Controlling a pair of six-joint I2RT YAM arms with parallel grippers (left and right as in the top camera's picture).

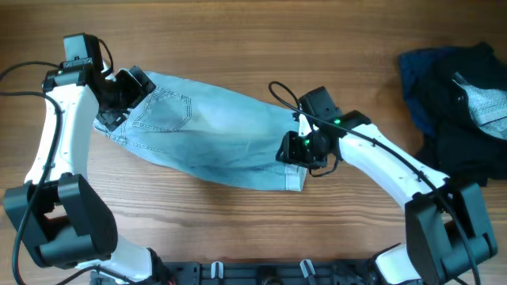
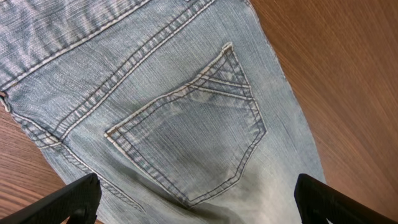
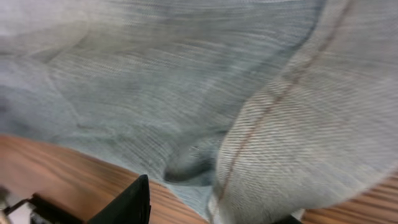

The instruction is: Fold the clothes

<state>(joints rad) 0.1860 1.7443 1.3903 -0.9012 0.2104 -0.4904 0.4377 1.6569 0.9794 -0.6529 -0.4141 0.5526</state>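
Light-blue jeans [image 1: 214,131] lie flat across the table, waist at the upper left and leg hem at the lower right. My left gripper [image 1: 131,85] hovers over the waist end. In the left wrist view its jaws [image 2: 196,202] are spread wide above the back pocket [image 2: 193,143] and hold nothing. My right gripper [image 1: 299,150] is at the hem end. In the right wrist view its fingers [image 3: 211,208] stand apart, with a raised fold of the jeans' denim [image 3: 292,124] between them. One finger is mostly hidden by the cloth.
A pile of dark blue and black clothes [image 1: 444,87] with a grey garment [image 1: 485,103] on top lies at the far right. Bare wooden table [image 1: 261,47] surrounds the jeans.
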